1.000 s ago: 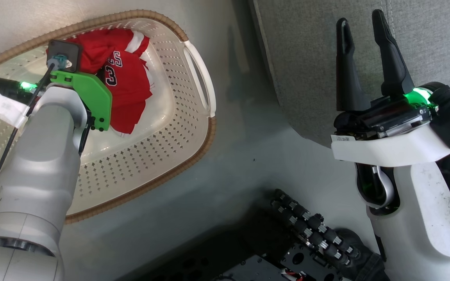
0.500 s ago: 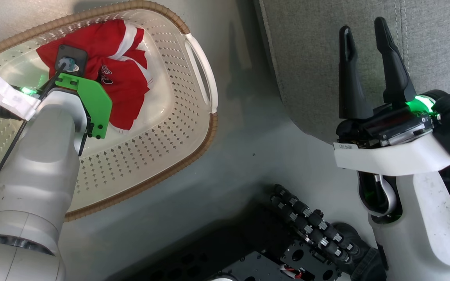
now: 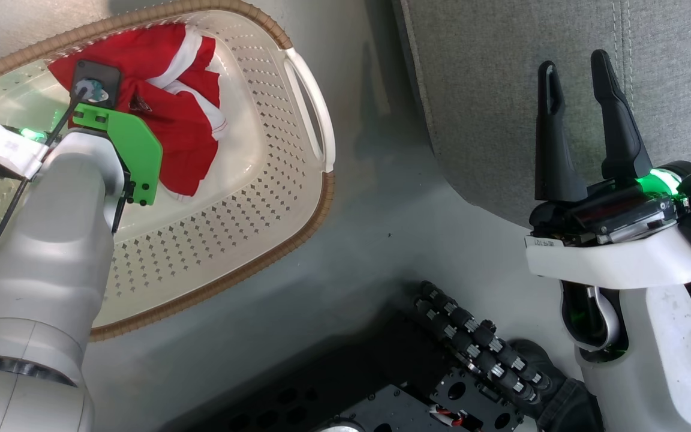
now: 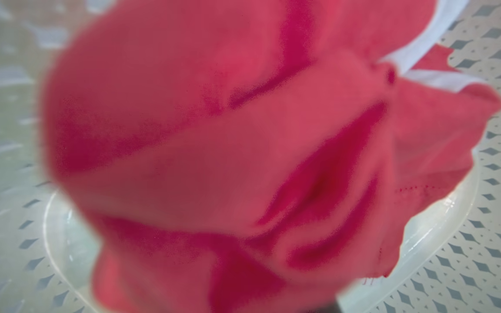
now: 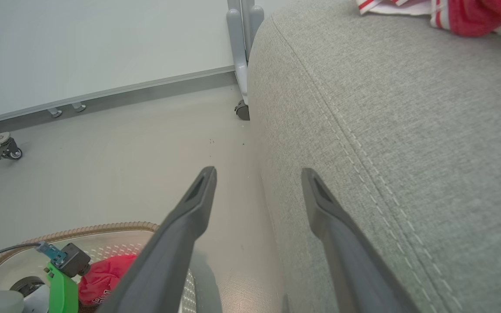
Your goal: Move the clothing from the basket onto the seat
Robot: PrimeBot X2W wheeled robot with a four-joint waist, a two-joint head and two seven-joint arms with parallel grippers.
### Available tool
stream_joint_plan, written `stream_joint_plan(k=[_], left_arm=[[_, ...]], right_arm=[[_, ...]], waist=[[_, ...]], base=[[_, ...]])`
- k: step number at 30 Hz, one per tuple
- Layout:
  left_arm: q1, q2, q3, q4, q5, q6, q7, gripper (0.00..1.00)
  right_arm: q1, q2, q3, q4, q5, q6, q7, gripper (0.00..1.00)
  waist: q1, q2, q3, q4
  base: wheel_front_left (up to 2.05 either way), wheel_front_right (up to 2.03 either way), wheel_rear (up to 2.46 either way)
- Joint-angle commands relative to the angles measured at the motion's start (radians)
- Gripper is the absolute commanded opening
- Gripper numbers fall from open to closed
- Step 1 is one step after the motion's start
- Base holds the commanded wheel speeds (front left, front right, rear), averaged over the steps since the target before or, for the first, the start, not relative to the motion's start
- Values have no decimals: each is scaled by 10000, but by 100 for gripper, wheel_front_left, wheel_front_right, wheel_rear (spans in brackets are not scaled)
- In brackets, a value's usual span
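Grey floor, head view: the basket [image 3: 249, 198] holds one red garment [image 3: 183, 138] under the left arm [image 3: 63, 240]. Right of the basket, the right gripper [image 3: 572, 60] gapes empty. Left wrist view: cloth hides the left gripper, so I cannot tell its grip. Right wrist view: another garment [image 5: 472, 15] lies on the seat [image 5: 385, 108], well away from the basket. Roughly half done, I judge.

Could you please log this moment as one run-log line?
left arm: in basket, over red clothing, grip hidden | right gripper: open, empty, at seat edge | seat: another red garment on it

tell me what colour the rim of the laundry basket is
Brown, with a woven look. The rim runs around the cream-white perforated basket. It shows best in the head view.
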Motion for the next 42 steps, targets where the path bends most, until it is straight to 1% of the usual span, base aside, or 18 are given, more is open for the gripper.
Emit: stream_joint_plan(k=[1, 8, 15, 20, 25, 31, 37, 42], left_arm=[[-197, 127, 22, 15, -122, -6, -110, 0], [-118, 116, -38, 16, -177, -83, -620, 0], [402, 251, -322, -127, -43, -249, -1729, 0], [976, -165, -537, -429, -36, -418, -2422, 0], [1649, -552, -650, -987, -175, -542, -2800, 0], [2453, -648, -579, -2148, -315, -626, -2949, 0], [3492, -471, -377, -4251, -344, -520, -2949, 0], [4427, -275, -173, -6229, -200, -340, -2952, 0]], right_arm=[[65, 8, -31, -53, -4, -7, -48, 100], [-171, 8, 51, 22, -134, -7, -48, 100], [-586, 6, 335, 246, -241, -8, -48, 100], [-572, 4, 252, 550, -584, -7, -48, 100], [-325, -2, 59, 860, -992, -8, -48, 100], [35, -6, -200, 1133, -1444, -8, -20, 100], [418, -8, -549, 1045, -1772, -8, 294, 100], [770, -8, -865, 756, -2077, -7, 678, 100]], waist=[[0, 0, -11, -1], [0, 0, -119, 15], [0, 0, -545, -90], [0, 0, -1308, 301], [0, 0, -2190, 831], [0, 0, -3233, 1479], [0, 0, -4250, 2167], [0, 0, -5041, 2734]], base=[[0, 0, 0], [0, 0, 0], [0, 0, 0], [0, 0, 0], [0, 0, 0], [0, 0, 0], [0, 0, 0], [0, 0, 0]])
